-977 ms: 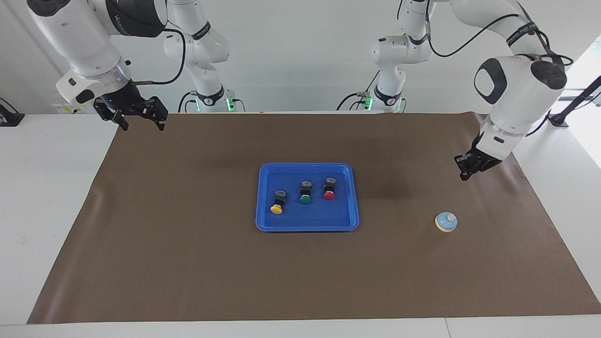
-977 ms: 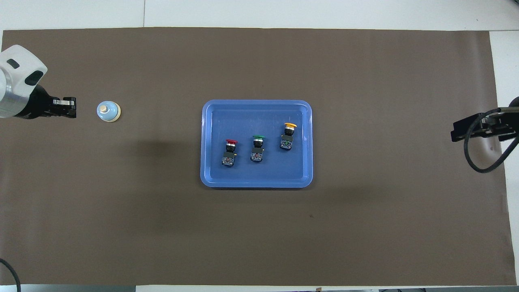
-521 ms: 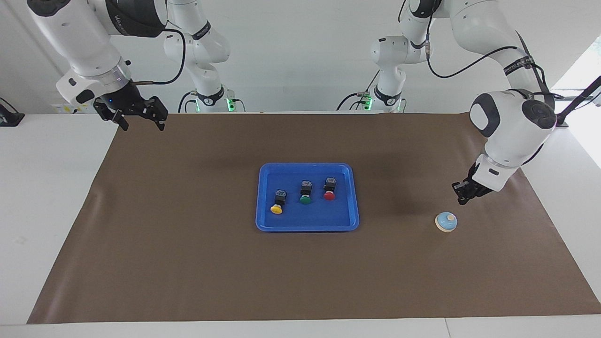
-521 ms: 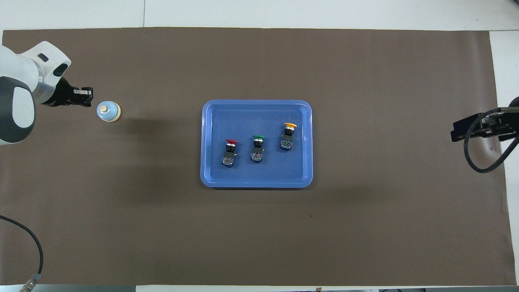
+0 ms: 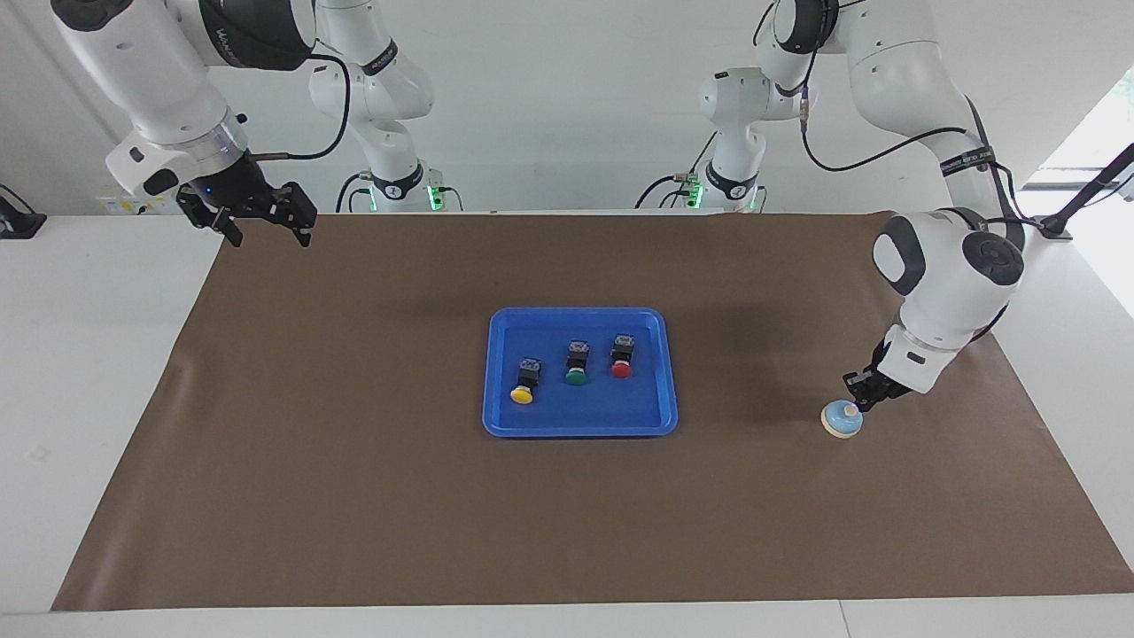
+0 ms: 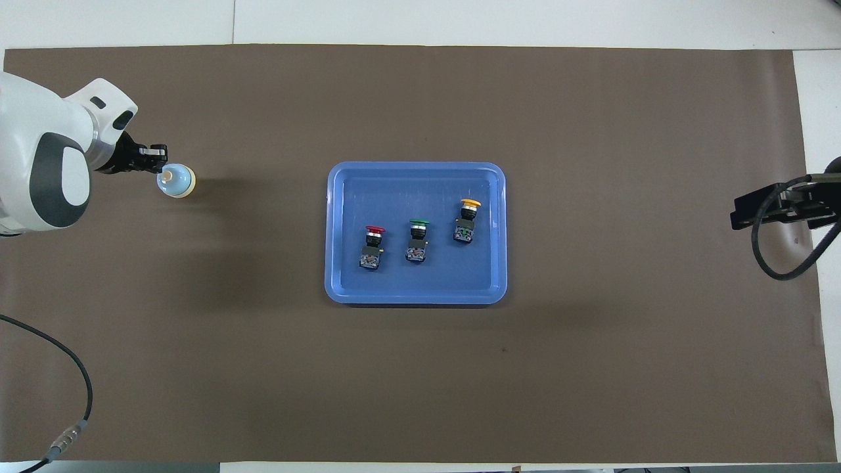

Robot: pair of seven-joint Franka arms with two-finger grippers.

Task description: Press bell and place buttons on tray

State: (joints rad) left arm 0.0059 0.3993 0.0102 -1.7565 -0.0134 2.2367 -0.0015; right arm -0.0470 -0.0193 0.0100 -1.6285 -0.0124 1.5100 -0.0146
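- Left gripper (image 5: 858, 386): its tip sits at the knob of the bell (image 5: 842, 420), on the bell's side away from the tray. Whether tip and knob actually meet cannot be made out, but the fingers are shut.
- Bell: stands upright on the brown mat (image 5: 354, 496), knob up, well apart from the tray (image 5: 493, 372) toward the left arm's end of the table.
- Right gripper (image 5: 266, 221): waits in the air over the middle of the mat's edge at the right arm's end, well apart from the tray, fingers spread with nothing between them. The overhead view cuts it off at the frame edge.
- Tray: lies at the mat's middle and holds all three buttons in a row.
- Red button (image 5: 621, 356), green button (image 5: 577, 363), yellow button (image 5: 525, 381): each lies on its side, long axis running from the robots outward, cap end farther from the robots, black body nearer. Red lies toward the bell, yellow away from it.
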